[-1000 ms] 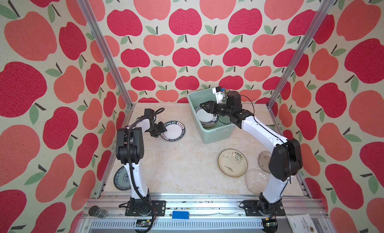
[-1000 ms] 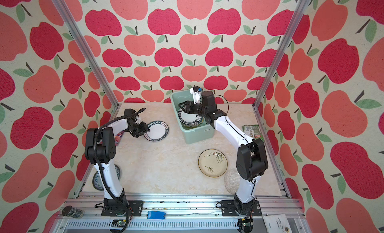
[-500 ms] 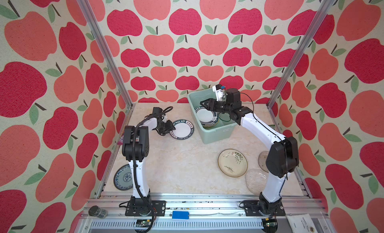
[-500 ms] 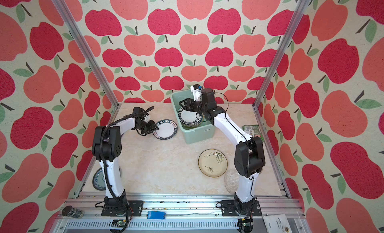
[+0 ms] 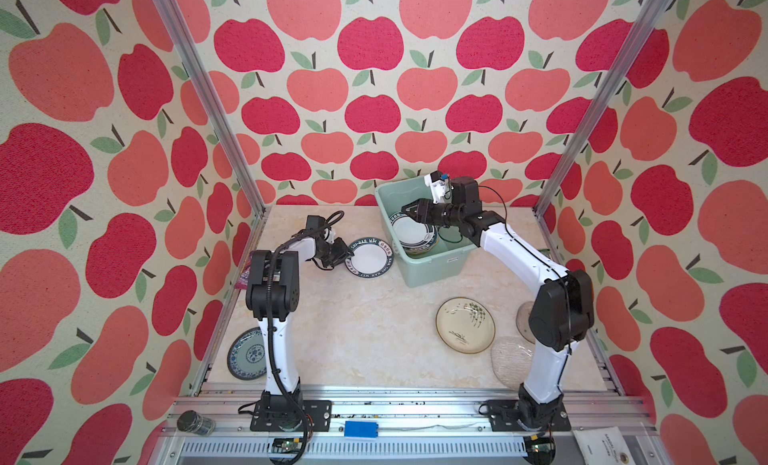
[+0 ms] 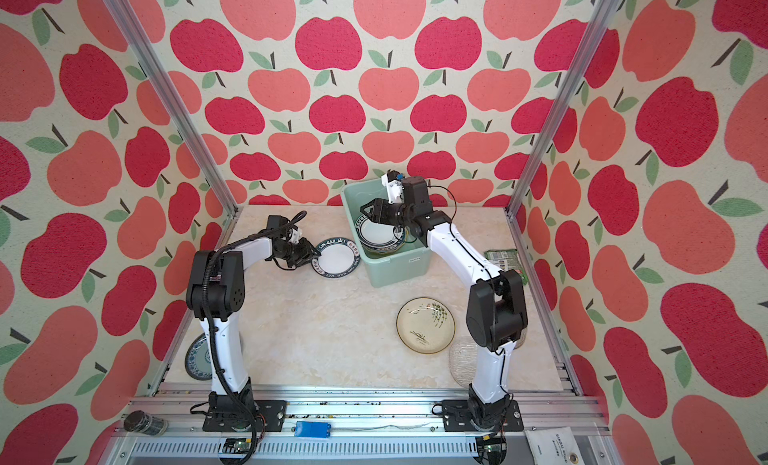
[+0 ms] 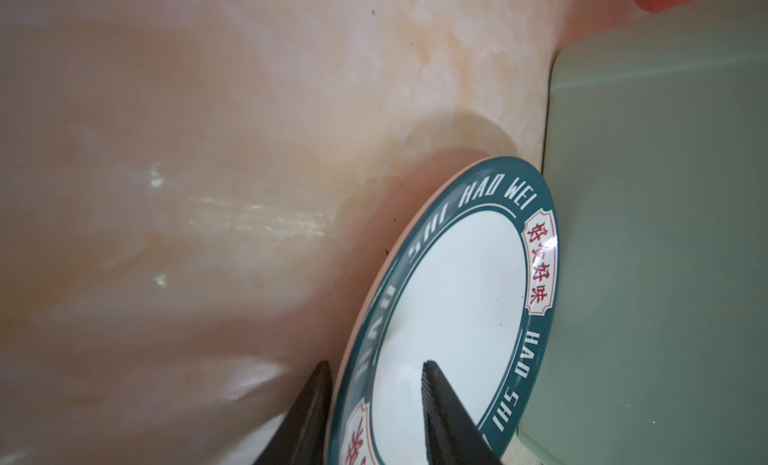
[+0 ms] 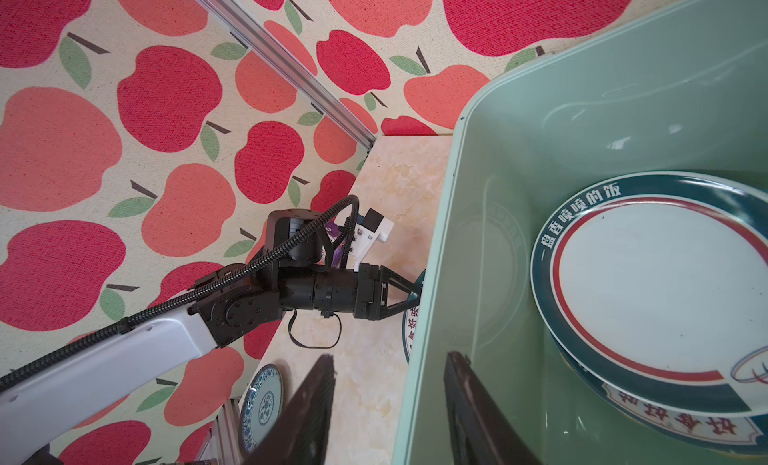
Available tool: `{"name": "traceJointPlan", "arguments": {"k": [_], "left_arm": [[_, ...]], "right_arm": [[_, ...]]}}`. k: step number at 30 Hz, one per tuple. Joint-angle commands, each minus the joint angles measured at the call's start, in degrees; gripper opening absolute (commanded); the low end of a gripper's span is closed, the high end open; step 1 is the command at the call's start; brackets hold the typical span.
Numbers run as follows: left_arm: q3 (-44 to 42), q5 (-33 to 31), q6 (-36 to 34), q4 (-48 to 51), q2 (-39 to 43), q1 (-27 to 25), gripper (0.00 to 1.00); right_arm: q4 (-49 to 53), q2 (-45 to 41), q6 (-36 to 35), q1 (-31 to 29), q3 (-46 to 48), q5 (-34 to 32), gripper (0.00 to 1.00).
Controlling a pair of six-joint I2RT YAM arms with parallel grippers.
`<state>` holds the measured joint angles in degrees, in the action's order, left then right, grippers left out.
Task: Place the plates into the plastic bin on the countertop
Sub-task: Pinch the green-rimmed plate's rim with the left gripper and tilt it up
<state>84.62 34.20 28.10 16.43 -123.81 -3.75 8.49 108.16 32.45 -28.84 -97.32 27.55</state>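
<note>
Lettered plate [image 5: 371,258] on countertop [image 5: 365,326], rim just beside plastic bin [image 5: 432,272] left wall. Left gripper [image 5: 348,255] jaws straddle opposite rim; firm pinch cannot tell. Open counter in front. Right gripper [image 5: 409,211] jaws apart, empty, above bin's stacked plates [image 5: 413,233]. Plant plate [image 5: 465,325], glass plate [image 5: 509,361] close together.

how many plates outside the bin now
5: white lettered-rim plate at the left gripper beside the plastic bin; blue-patterned plate by the left arm's base; cream plant plate mid-right; clear glass plate near the right arm's base; another plate half hidden behind that arm.
</note>
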Motion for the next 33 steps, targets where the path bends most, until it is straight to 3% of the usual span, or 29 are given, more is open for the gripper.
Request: {"name": "traceJointPlan", "arguments": {"k": [1,14,33], "left_arm": [[-2.7,4.0,3.7,-6.0,1.2,-0.3,0.37],[-8.3,6.5,9.2,-13.9,5.1,0.5,0.3],[-10.9,5.7,8.9,-12.8,9.0,1.1,0.18]], "right_arm": [[2.3,0.6,-1.7,0.3,-1.2,0.6,0.46],[3.2,0.2,-1.6,0.1,-0.6,0.0,0.45],[1.6,-1.9,-1.2,-0.8,2.7,-1.6,0.45]]}}
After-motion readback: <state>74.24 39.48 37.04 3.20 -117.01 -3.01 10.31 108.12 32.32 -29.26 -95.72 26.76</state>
